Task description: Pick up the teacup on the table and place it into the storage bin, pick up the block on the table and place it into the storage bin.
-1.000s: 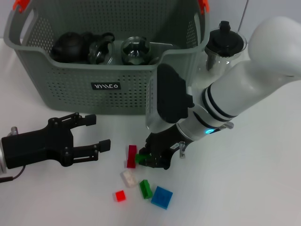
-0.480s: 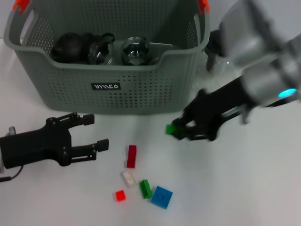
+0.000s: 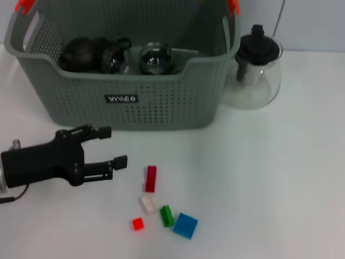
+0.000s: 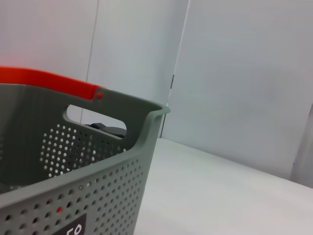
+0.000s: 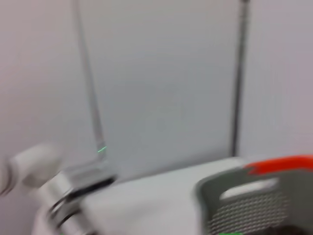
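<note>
Five blocks: they lie loose on the white table [image 3: 280, 178] at the near edge, close together. These are a blue block [image 3: 185, 225], a small red block [image 3: 138, 224], a green block [image 3: 166, 216], a white block [image 3: 146, 204] and a long red block [image 3: 150, 178]. They are spread flat, so each one can be picked from above.
Left gripper: the black left gripper [image 3: 110, 147] sits low over the table at the near left, just left of the long red block. Its two fingers are spread wide and hold nothing. It points toward the blocks, so I think it is waiting for its turn.
Storage bin: the grey-green storage bin [image 3: 161, 108] stands close to the blocks, behind them, with its open top up so things can drop in.
Inside the bin: a dark teapot [image 3: 80, 52] lies at the left, a glass cup [image 3: 112, 59] is beside it, and a round glass teacup [image 3: 155, 58] sits in the middle. The cup part of the job looks done.
Glass teapot: the glass teapot with a black lid [image 3: 256, 67] stands on the table just right of the bin. It stays out.
Right gripper: it does not show in the head view. The right wrist view looks from high up at the bin's orange handle [image 5: 279, 165], so that arm seems to be up near the bin. I think it holds another green block.
</note>
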Controlling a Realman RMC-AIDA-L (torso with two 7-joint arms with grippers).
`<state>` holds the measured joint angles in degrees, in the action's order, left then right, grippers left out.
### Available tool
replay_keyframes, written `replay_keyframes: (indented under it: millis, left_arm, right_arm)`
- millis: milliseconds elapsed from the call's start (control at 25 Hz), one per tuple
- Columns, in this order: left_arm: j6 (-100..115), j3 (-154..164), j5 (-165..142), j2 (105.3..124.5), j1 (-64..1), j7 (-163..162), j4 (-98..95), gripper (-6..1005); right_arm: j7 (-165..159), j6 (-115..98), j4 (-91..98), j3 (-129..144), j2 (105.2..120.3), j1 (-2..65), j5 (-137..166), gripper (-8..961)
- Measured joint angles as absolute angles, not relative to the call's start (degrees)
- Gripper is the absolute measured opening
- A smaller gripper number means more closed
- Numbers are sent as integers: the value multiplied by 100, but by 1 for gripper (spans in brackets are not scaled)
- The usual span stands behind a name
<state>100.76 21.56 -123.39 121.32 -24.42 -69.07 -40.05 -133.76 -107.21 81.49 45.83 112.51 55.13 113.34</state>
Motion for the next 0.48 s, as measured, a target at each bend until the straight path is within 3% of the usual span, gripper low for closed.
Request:
replay_keyframes:
  millis: [80, 200, 480]
  left_arm:
    - [10080, 2159, -12339, 12128, -2454, -6910, -4001, 856]
    - [10085, 2154, -12339, 12128, -2458, -6909, -3999, 855]
    - [10090, 2152, -12340, 12124, -2454, -6912, -3999, 855]
  right_arm:
    - [-13496, -10274, 7672, 4722, 11078, 5802, 11584, 206]
    - [-13394, -9633, 6837, 4982, 10956, 6221, 12219, 206]
    - [-12716, -8115, 4967, 5516, 11128, 6882, 13534, 207]
